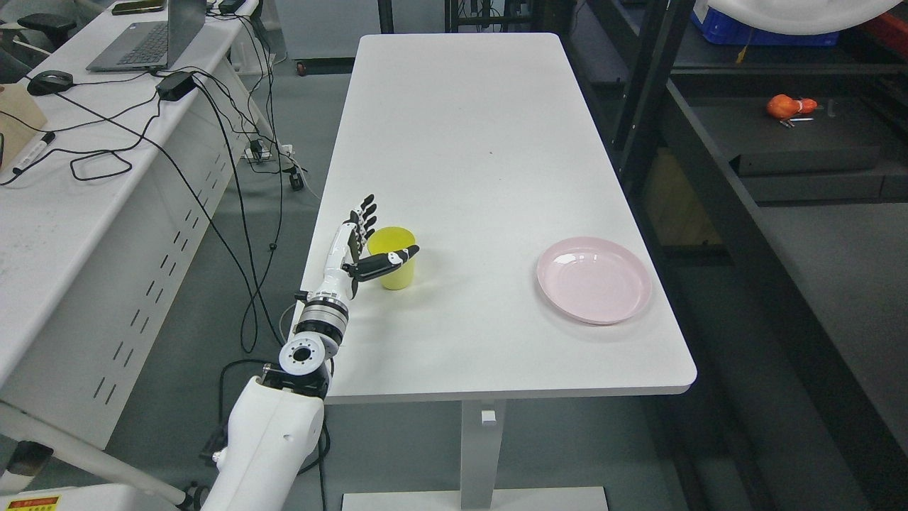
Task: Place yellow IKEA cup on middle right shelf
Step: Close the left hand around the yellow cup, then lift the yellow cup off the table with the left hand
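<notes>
Head view looked down on a long white worktop [489, 177] running away from the robot. The yellow cup [394, 266] stood upright near the worktop's left edge, toward the near end, its mouth facing up. The left hand [362, 245] came in from the lower left on a white arm and sat just beside the cup on its left. Its fingers [366, 216] were stretched out straight and pointed away from the robot along the cup's left side, while the thumb [386, 261] reached across the cup's near face just under the rim. The hand was spread wide and had not closed on the cup; whether the thumb actually touched the cup wall could not be told.

A pink plate [594, 279] lay flat near the worktop's right edge, well apart from the cup. To the right stood a dark shelf unit [716, 184], and on one of its levels lay a small orange object [784, 106]. To the left was a second white desk [78, 213] with a laptop [145, 39], a mouse [50, 81] and loose black cables [213, 142].
</notes>
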